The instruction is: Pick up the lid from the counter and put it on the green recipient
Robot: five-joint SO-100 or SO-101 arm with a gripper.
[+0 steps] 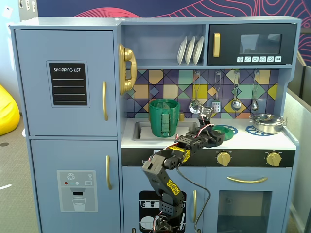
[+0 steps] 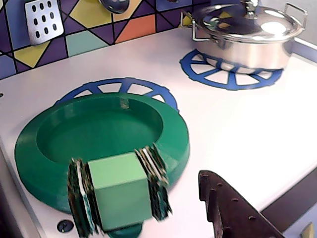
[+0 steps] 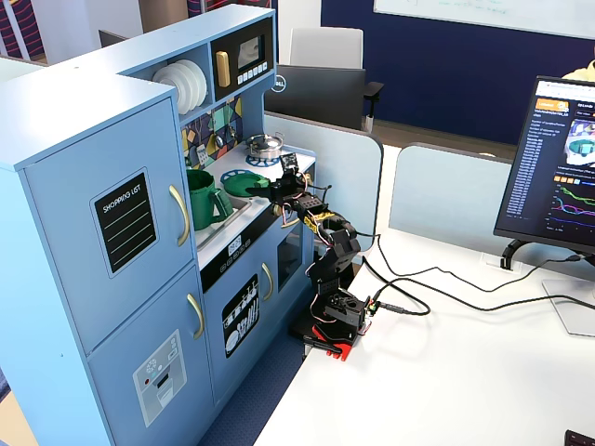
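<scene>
The green lid point(image 2: 99, 129) lies flat on the white counter point(image 2: 237, 129), over a blue burner ring. It shows a broad rim round a sunken middle. A light-green block point(image 2: 119, 191) with layered pads on both sides stands at its near rim, blurred. My gripper point(image 2: 181, 191) is open. One dark toothed jaw rises at the lower right, apart from the block, with bare counter between them. In a fixed view my gripper point(image 1: 217, 137) is at the lid's point(image 1: 226, 130) left edge. The green pot point(image 1: 164, 118) stands upright in the sink, left of the gripper.
A silver lidded pot point(image 1: 266, 122) sits on the right burner ring point(image 2: 218, 74). Utensils point(image 1: 236, 103) hang on the tiled back wall. The sink point(image 1: 141, 131) is recessed in the counter's left part. The arm's base point(image 3: 330, 321) stands on a white desk in front of the kitchen.
</scene>
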